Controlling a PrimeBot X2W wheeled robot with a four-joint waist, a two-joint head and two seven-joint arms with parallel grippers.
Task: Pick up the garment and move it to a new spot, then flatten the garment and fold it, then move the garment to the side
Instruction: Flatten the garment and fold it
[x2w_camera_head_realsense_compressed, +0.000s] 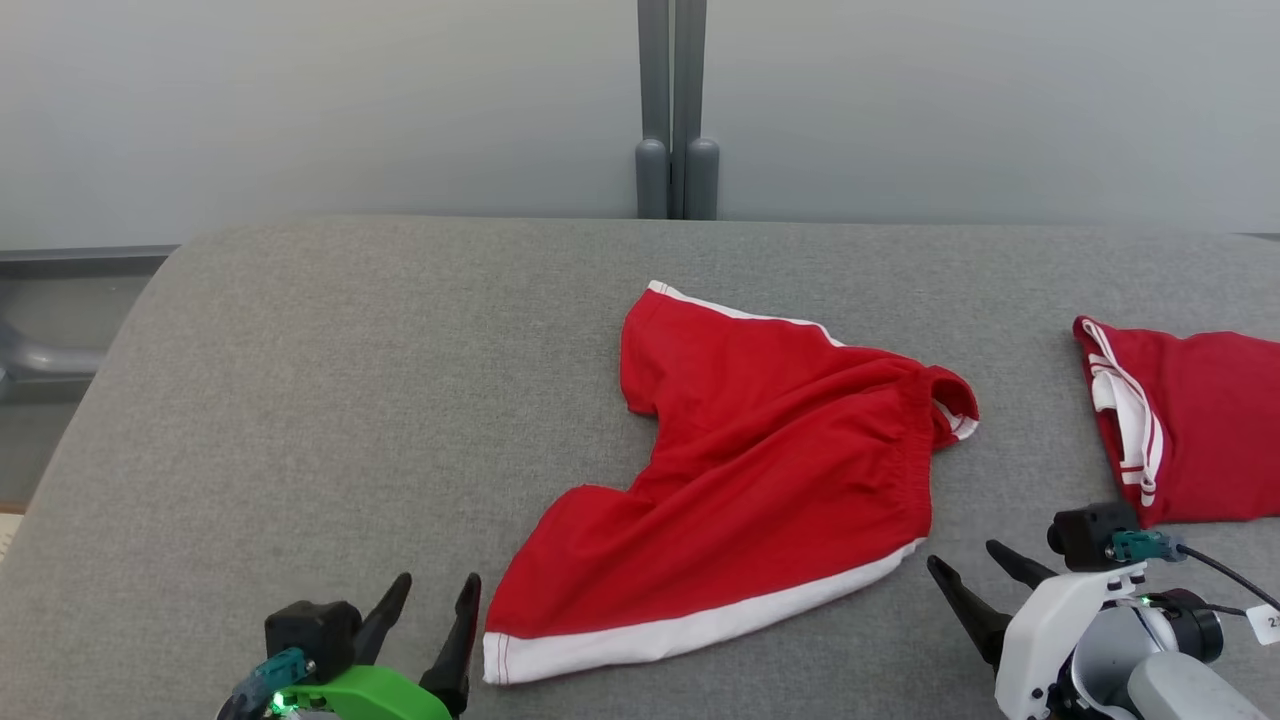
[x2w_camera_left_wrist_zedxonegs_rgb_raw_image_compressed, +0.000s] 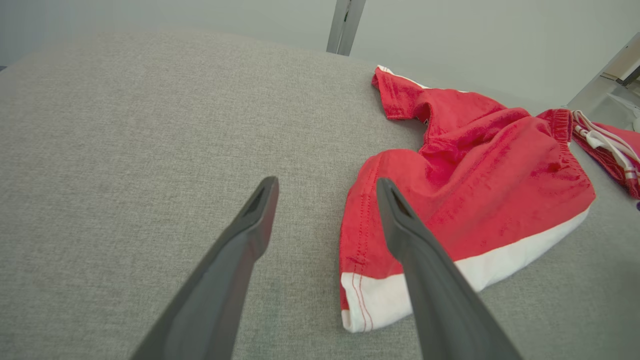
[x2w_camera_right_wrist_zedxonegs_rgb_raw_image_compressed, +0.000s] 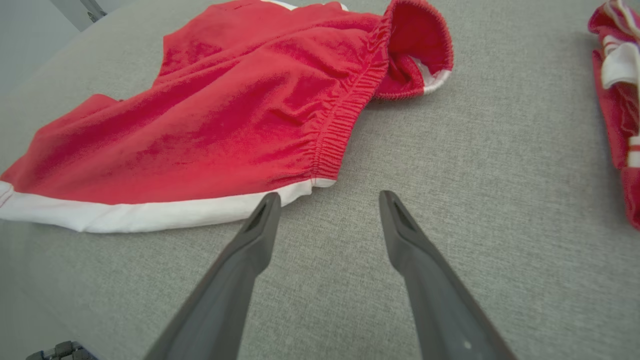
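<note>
The garment is a pair of red shorts with white side stripes, lying loosely spread in the middle of the grey padded table. Its elastic waistband points right, with one corner curled over. My left gripper hovers open at the lower left, just left of the near leg hem. In the left wrist view that hem of the garment lies beside my right fingertip. My right gripper stands open at the lower right, close to the waistband's near corner. Neither gripper holds anything.
A second red garment with white trim lies at the table's right edge, also seen as red cloth in the right wrist view. A grey post rises behind the table against a pale wall. Bare table surface stretches to the left.
</note>
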